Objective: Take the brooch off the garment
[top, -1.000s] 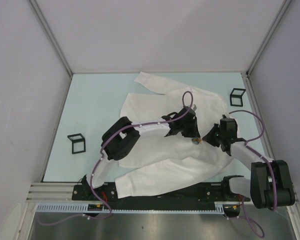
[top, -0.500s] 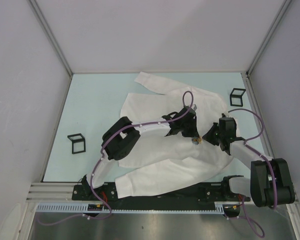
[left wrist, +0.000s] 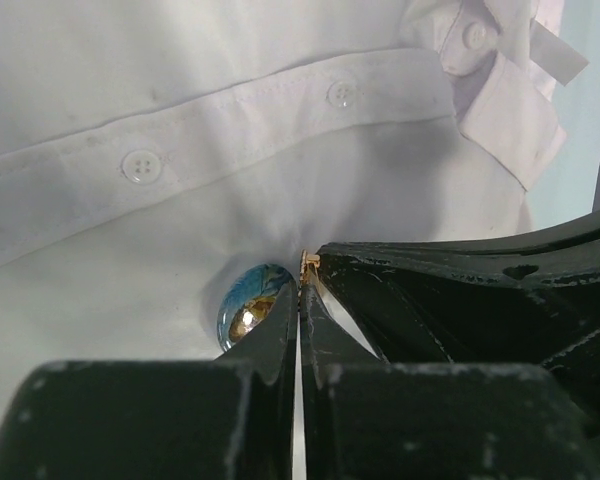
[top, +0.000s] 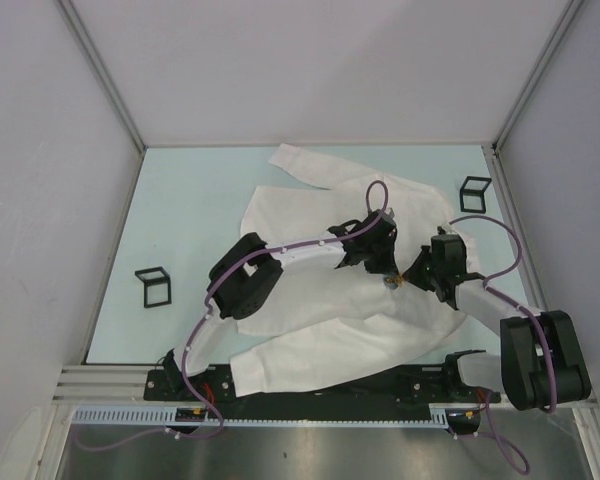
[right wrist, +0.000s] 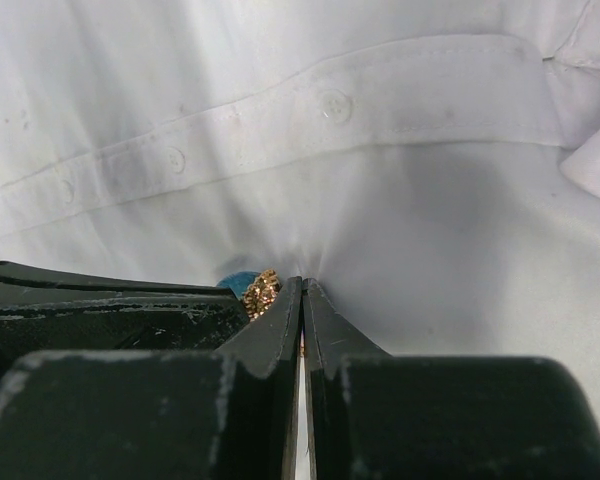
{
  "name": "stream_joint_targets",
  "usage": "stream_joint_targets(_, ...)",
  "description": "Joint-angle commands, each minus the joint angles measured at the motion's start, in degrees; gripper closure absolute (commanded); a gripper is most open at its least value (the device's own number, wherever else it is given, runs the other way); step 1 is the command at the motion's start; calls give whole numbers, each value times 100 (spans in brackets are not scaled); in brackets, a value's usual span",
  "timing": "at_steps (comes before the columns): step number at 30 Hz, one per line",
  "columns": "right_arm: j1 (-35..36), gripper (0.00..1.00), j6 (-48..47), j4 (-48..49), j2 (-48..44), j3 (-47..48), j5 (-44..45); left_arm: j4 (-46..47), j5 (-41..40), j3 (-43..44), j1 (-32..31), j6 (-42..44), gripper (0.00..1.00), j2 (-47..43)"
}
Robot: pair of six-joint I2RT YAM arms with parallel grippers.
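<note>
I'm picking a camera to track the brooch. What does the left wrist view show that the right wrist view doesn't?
Left wrist only: the brooch, its glossy blue dome mostly showing, and a strip of table. Right wrist only: the brooch's gold lacy edge with a sliver of blue. Both: the white shirt with its buttoned strip and shut fingers right at the brooch.

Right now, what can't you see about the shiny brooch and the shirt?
- Left wrist view: the left tool covers the right edge of the brooch, so its clasp is hidden.
- Right wrist view: the right tool and the left tool's black finger hide most of the brooch.
- Top view: the brooch is too small, crowded by both tools.
- Whether either shut tool pinches pin or only shirt: cannot tell.
</note>
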Motion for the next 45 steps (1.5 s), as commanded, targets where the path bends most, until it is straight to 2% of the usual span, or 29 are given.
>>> stream_joint_targets(1, 118, 95, -67, 284, 135, 177, 52, -129, -6, 340, -35, -166, 100, 52)
stream_joint_targets(27, 557, 97, -453, 662, 636, 335, -511, 29, 548, 683, -228, 238, 100, 272)
stream_joint_targets(45, 698, 97, -647, 399, 979, 581, -529, 1214, 1066, -309, -273, 423, 100, -290)
